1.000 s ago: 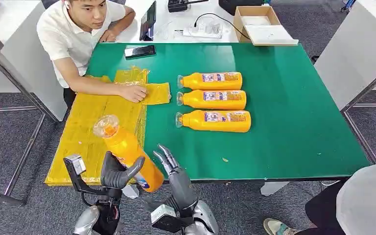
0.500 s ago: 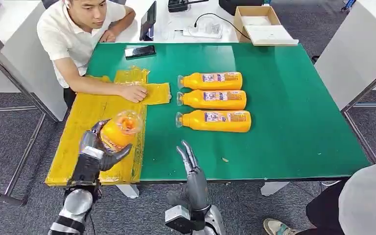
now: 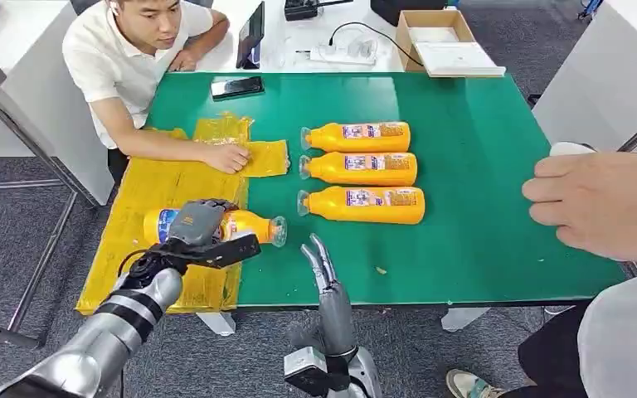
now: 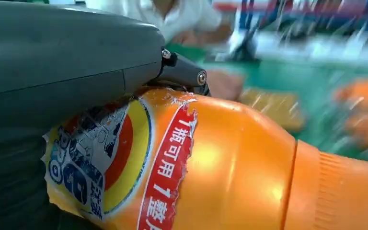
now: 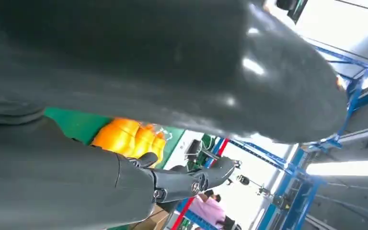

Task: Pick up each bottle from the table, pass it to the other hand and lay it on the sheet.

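We are holding an orange bottle [image 3: 216, 225] in our left robot hand [image 3: 197, 230], fingers wrapping over its labelled middle, and it is lying on its side over the near part of the yellow sheet [image 3: 145, 217], its clear cap end pointing right and reaching past the sheet's right edge onto the green tabletop [image 3: 481, 149]. Whether the bottle is touching the sheet we cannot tell. In the left wrist view the bottle [image 4: 211, 167] is sitting tight under the grey robot hand [image 4: 62, 67], its torn label facing the camera.

Our right robot hand [image 3: 322, 267] is holding nothing, its fingers straight and pointing away from us at the near edge of the tabletop, right of the held bottle. In the right wrist view its dark fingers [image 5: 191, 179] are spreading apart with nothing between them.

Three more bottles [image 3: 363, 171] are lying side by side in a row at the middle of the tabletop, caps to the left. A seated person is pressing a hand [image 3: 226, 156] on the far end of the sheet. Another person's hand [image 3: 601, 203] is reaching in over the right edge of the tabletop. A black phone [image 3: 237, 87] is lying at the far left of the tabletop.
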